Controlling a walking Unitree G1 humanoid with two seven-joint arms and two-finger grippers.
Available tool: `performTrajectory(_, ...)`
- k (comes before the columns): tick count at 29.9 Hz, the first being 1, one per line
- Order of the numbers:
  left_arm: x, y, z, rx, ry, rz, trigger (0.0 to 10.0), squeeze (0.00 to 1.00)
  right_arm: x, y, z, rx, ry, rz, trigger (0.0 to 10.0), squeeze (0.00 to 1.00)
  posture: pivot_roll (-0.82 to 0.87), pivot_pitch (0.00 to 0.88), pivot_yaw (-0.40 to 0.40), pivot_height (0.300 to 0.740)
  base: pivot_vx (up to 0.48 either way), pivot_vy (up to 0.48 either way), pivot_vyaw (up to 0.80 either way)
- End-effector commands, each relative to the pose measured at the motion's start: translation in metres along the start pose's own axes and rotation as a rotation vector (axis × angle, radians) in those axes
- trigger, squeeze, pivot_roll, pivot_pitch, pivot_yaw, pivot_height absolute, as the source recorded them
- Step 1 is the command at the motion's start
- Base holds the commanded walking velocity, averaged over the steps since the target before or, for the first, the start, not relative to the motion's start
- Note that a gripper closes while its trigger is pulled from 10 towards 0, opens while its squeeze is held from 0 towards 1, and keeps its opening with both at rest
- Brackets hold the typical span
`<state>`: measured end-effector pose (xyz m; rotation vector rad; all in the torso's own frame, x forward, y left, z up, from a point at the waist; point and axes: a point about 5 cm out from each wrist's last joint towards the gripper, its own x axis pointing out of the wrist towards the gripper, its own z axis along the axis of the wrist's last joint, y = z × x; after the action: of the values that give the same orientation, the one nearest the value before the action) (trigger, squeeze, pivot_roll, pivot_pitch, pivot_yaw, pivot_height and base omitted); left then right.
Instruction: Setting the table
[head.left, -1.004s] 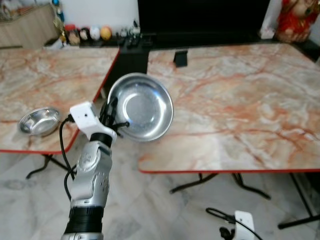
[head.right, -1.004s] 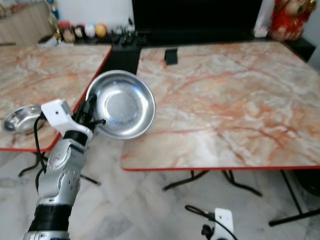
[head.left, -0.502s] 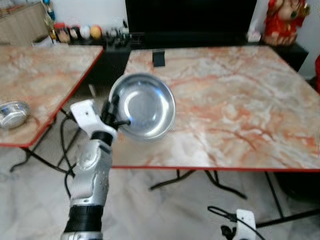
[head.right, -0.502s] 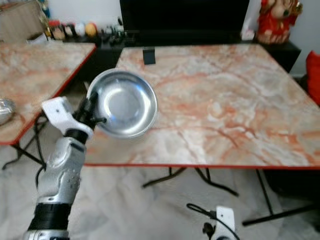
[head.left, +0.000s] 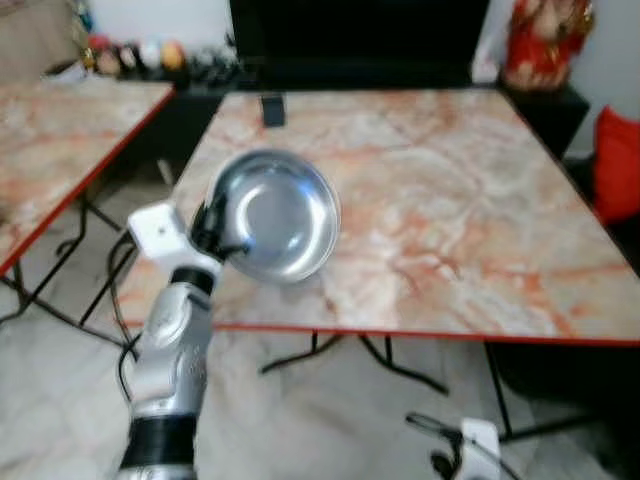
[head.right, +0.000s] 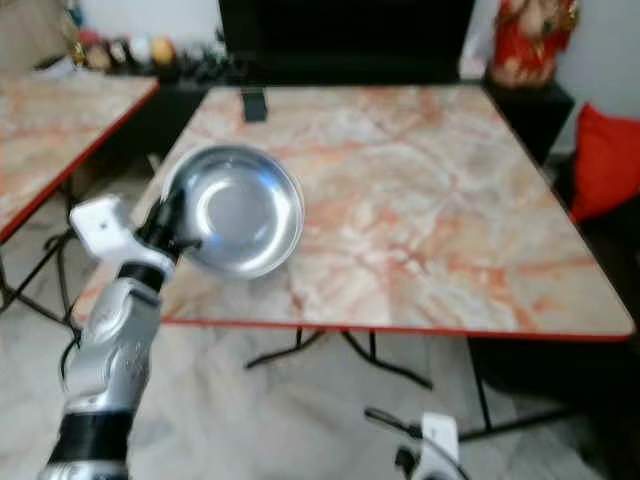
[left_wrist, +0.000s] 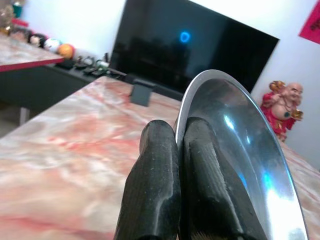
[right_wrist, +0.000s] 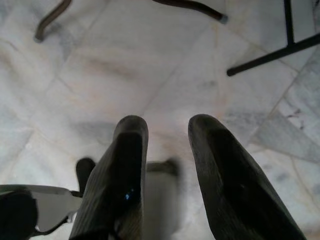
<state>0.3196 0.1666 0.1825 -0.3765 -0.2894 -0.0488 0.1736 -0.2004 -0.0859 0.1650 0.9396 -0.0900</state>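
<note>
Marble table (head.left: 450, 200) fills mid-frame, where the left gripper (head.left: 212, 232), clamped on a steel bowl's (head.left: 275, 215) rim, likely must lower it next; the right gripper (right_wrist: 165, 175) hangs apart.

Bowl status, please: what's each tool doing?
Left tool shut on bowl, held tilted over table corner. Right tool open, idle, low over floor. Small black stand far side.

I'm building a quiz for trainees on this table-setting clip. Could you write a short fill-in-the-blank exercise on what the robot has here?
1. The left gripper is shut on the rim of a steel ____.
2. The marble table has an edge trimmed in ____.
3. The right gripper hangs idle with its fingers ____, above the floor.

Missing words: bowl; red; open
</note>
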Motion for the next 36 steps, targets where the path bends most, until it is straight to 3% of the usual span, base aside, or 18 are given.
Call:
performTrajectory(1,0.0019,-0.0082,0.0031,-0.027,-0.009,-0.037,10.0,0.0,-0.0005,-0.0035,0.001,-0.001,-0.002,-0.009,10.0,0.0,-0.08,0.0,0.041,0.74,0.0,0.0,0.0)
performTrajectory(15,0.002,-0.0003,-0.0013,-0.04,0.052,-0.065,10.0,0.0,-0.0004,-0.0037,0.0015,0.015,-0.009,-0.021,10.0,0.0,-0.08,0.0,0.038,0.74,0.0,0.0,0.0)
performTrajectory(36,0.0037,-0.0044,0.0003,-0.086,0.056,-0.103,10.0,0.0,-0.0002,-0.0035,0.0016,0.009,-0.004,-0.022,10.0,0.0,-0.07,0.0,0.036,0.74,0.0,0.0,-0.65)
